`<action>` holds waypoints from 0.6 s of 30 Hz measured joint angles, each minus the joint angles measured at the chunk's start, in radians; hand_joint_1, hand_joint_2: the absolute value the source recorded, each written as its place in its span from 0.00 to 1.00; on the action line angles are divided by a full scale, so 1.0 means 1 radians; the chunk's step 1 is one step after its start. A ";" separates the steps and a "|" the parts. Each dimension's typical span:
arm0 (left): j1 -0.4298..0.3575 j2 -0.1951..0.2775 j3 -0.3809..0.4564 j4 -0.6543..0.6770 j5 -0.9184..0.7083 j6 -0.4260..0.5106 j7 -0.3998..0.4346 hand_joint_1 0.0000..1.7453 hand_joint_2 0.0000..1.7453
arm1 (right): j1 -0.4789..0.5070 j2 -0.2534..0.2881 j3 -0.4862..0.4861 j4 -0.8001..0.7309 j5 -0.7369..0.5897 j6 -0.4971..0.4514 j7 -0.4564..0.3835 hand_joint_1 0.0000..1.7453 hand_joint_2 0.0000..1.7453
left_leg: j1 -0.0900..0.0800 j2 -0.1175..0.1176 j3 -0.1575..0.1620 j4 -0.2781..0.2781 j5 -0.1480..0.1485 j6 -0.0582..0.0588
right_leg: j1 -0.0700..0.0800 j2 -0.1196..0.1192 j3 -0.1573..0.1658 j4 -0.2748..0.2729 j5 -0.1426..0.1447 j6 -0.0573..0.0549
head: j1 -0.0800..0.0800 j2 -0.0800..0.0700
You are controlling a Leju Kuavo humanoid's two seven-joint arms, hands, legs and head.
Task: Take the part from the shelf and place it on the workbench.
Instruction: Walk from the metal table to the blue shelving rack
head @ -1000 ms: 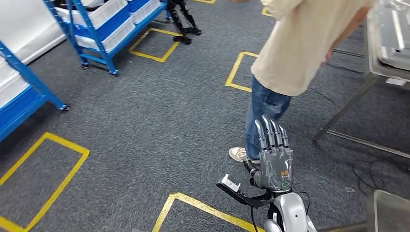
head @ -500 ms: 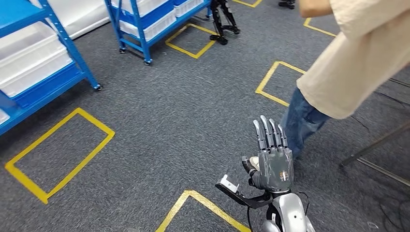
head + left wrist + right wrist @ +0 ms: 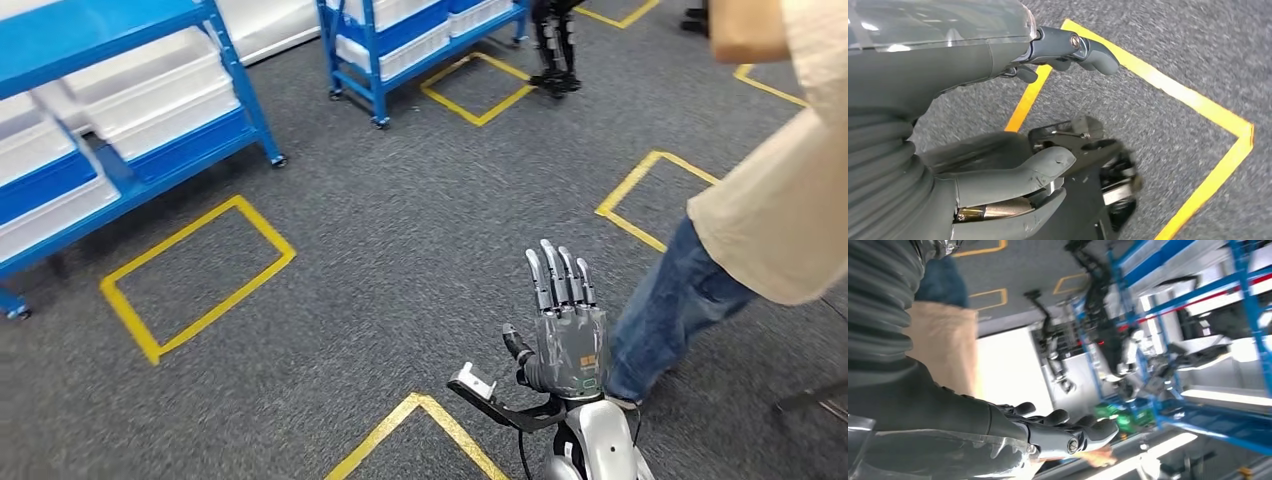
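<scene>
Grey carpet (image 3: 400,230) marked with yellow tape squares (image 3: 195,275) lay under us, with blue shelves (image 3: 130,120) of white bins (image 3: 150,85) to our left. We saw our right hand (image 3: 565,325) raised, fingers straight and spread, holding nothing. Our left hand (image 3: 998,165) hung over the floor, fingers loosely curled and empty. A person (image 3: 760,220) in jeans stood just right of us. We could not make out the part on the shelves.

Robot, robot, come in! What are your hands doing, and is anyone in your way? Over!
Right hand raised, fingers straight, holding nothing. Left hand low over the floor, holding nothing. Blue shelves ahead on the left. Person standing close on the right.
</scene>
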State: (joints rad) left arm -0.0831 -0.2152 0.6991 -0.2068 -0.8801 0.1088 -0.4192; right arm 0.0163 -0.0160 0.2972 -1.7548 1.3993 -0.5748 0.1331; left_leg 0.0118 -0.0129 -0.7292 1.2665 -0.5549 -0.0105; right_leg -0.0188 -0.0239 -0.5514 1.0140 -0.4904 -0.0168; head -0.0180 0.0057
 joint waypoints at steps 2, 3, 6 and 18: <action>0.003 0.000 0.000 0.000 0.000 0.001 0.000 0.00 1.00 | 0.000 0.000 0.000 0.000 0.000 0.000 0.000 0.00 1.00 | 0.002 0.009 0.011 -0.015 0.025 -0.002 | 0.000 -0.029 0.003 0.002 -0.005 0.002 | 0.000 0.000; 0.004 0.000 0.000 0.000 0.000 0.002 0.000 0.00 1.00 | 0.000 0.000 0.000 0.000 0.000 0.000 0.000 0.00 1.00 | 0.002 0.019 0.043 -0.073 0.057 0.000 | 0.000 -0.042 0.006 0.003 -0.009 0.004 | 0.000 0.000; 0.001 0.000 0.001 0.000 0.000 0.003 0.000 0.00 1.00 | 0.000 0.000 0.000 -0.001 -0.001 -0.001 0.000 0.00 1.00 | -0.010 0.075 0.127 -0.228 0.107 0.017 | 0.007 -0.075 0.015 0.006 -0.020 0.016 | 0.000 0.000; 0.001 0.000 0.003 0.000 -0.003 0.006 0.000 0.00 1.00 | 0.003 -0.001 -0.001 -0.006 -0.006 -0.006 0.000 0.00 1.00 | -0.006 -0.054 0.142 -0.256 0.115 0.054 | -0.001 0.030 -0.090 0.204 -0.078 0.044 | 0.002 0.000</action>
State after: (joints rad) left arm -0.0820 -0.2152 0.7019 -0.2068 -0.8829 0.1152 -0.4191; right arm 0.0193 -0.0170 0.2960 -1.7605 1.3935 -0.5807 0.1332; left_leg 0.0062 -0.0670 -0.5870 1.0108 -0.4400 0.0439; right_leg -0.0196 0.0057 -0.6413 1.2179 -0.5682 0.0271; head -0.0160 0.0057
